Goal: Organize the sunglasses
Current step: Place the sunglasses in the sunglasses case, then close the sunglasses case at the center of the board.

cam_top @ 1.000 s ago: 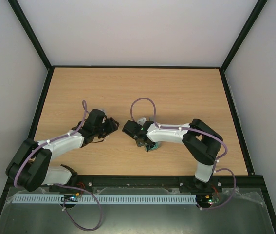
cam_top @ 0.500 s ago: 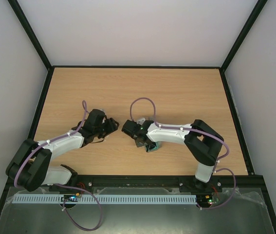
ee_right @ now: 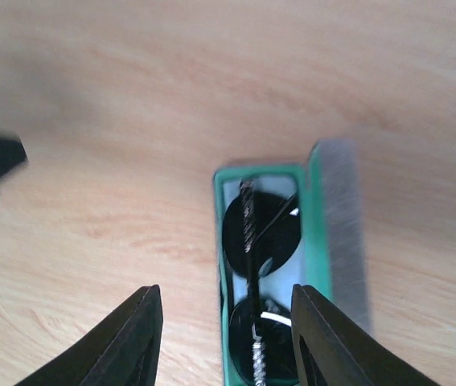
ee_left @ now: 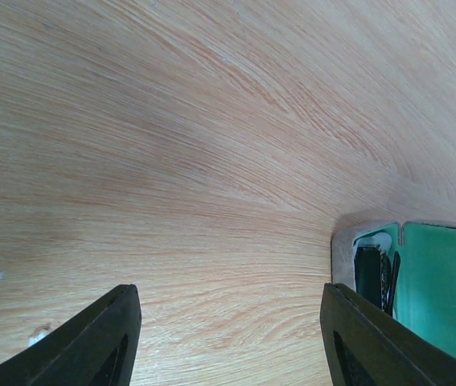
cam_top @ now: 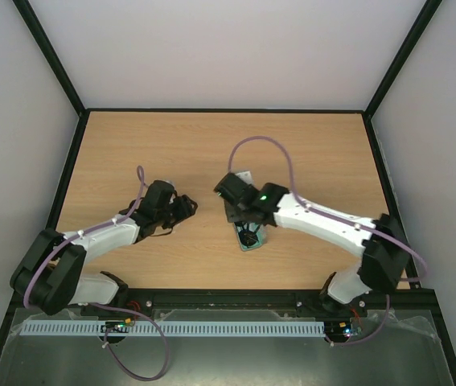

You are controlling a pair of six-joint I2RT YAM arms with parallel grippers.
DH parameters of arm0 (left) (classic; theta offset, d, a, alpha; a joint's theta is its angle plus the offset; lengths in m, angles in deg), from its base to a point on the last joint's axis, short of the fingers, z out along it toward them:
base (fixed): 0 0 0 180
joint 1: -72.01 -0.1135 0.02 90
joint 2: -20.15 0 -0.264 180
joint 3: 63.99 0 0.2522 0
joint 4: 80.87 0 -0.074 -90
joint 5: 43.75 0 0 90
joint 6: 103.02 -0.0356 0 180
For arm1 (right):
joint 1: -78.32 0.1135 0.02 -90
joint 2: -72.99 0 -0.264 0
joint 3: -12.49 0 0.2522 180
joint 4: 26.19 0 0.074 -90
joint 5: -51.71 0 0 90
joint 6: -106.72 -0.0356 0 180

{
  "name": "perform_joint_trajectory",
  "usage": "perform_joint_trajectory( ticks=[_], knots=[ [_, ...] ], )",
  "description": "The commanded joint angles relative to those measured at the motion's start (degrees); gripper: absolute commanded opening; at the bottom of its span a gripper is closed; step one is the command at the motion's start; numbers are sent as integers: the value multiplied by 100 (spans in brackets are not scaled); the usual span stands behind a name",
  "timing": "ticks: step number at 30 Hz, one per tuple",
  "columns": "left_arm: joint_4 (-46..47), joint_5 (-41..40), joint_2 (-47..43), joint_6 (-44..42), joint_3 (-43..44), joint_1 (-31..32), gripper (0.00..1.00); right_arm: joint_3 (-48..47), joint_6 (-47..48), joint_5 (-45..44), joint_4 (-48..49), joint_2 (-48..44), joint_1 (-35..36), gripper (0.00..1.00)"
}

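I count two arms on the table [cam_top: 171, 145], so two grippers, one case and one pair of sunglasses.

The sunglasses [ee_right: 261, 233] lie folded inside the open case [ee_right: 340, 225], on its green lining. My right wrist camera shows them best. There are two rounded dark lenses, one nearer the far end of the case and one nearer my camera, the near one partly cut off by the picture's bottom edge. The frame is thin and dark. A slim temple arm crosses the far lens on a slant, and a narrow glinting strip runs lengthwise down the middle of the pair, across both lenses. It is too blurred for me to say what it is. Pale reflections sit on both lenses. A grey panel of the case stands along the right side of the green tray.

The right gripper [ee_right: 226, 293] hangs over the case with its two fingers spread wide, one on each side of the tray and clamped on nothing. I cannot tell whether they touch the case.

The left gripper [ee_left: 229, 289] is also spread wide, with only bare wood between its fingers. In its own view one end of the case shows just beyond the right finger, with something dark tucked against the green lining. From above, this gripper sits to the left of the case and apart from it, and the case lies near the middle of the table, towards the near edge.
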Motion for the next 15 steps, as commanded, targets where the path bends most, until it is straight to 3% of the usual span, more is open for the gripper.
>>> perform_joint_trajectory(
  ticks=[1, 4, 7, 15],
  knots=[
    [38, -29, 194, -21, 24, 255, 64, 296, 279, 589, 191, -890, -840, 45],
    [154, -49, 356, 83, -14, 629, 61, 805, 490, 1282, 597, -1406, -1681, 43],
    [406, -33, 574, 278, -111, 1046, 52, 1278, 581, 1752, 926, -1761, -2263, 38],
    [731, -86, 1392, 553, -26, 1819, 40, 2190, 614, 2750, 1601, -2019, -2902, 27]
  ],
)
